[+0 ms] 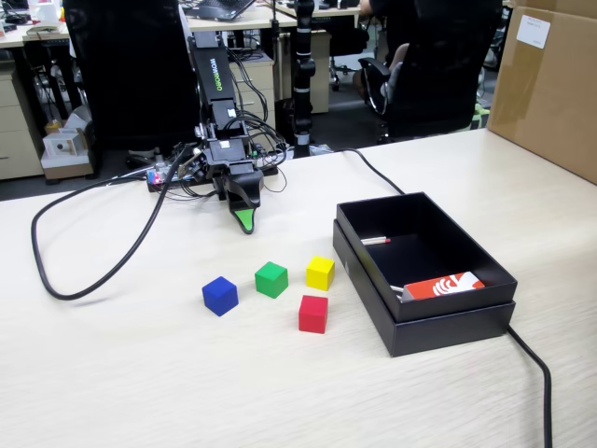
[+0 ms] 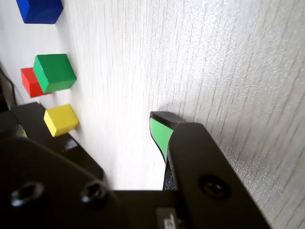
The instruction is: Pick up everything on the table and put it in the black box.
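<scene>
Four small cubes lie on the pale wood table (image 1: 140,373) in front of the arm: blue (image 1: 220,295), green (image 1: 271,279), yellow (image 1: 320,273) and red (image 1: 313,314). The wrist view shows the same cubes along its left edge: blue (image 2: 40,9), green (image 2: 55,71), red (image 2: 28,83) half hidden behind the green one, and yellow (image 2: 61,119). The black box (image 1: 448,327) stands right of the cubes. My gripper (image 1: 244,217) points down at the table behind the cubes, apart from them. It is closed and holds nothing; one green-padded finger (image 2: 159,131) shows its bare pad.
Inside the box lie a red-and-white card (image 1: 443,285) and a thin red-and-white stick (image 1: 376,240). A thick black cable (image 1: 56,271) loops over the table's left side, and another (image 1: 536,373) runs past the box. A brown carton (image 1: 546,84) stands at the far right.
</scene>
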Available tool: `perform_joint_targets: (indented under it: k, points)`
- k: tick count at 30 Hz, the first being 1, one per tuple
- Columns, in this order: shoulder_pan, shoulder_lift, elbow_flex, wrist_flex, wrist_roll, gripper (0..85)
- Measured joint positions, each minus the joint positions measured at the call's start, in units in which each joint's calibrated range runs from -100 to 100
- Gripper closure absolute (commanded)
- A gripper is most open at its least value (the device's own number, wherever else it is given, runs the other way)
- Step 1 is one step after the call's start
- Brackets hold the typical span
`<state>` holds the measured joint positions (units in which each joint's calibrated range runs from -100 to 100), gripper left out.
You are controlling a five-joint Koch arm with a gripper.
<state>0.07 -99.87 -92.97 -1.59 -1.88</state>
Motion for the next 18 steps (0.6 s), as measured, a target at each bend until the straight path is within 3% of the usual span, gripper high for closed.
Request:
perform_joint_targets:
  k: [18]
  points:
    - [-0.1,-0.1,-1.2,0.1,0.0,35.2]
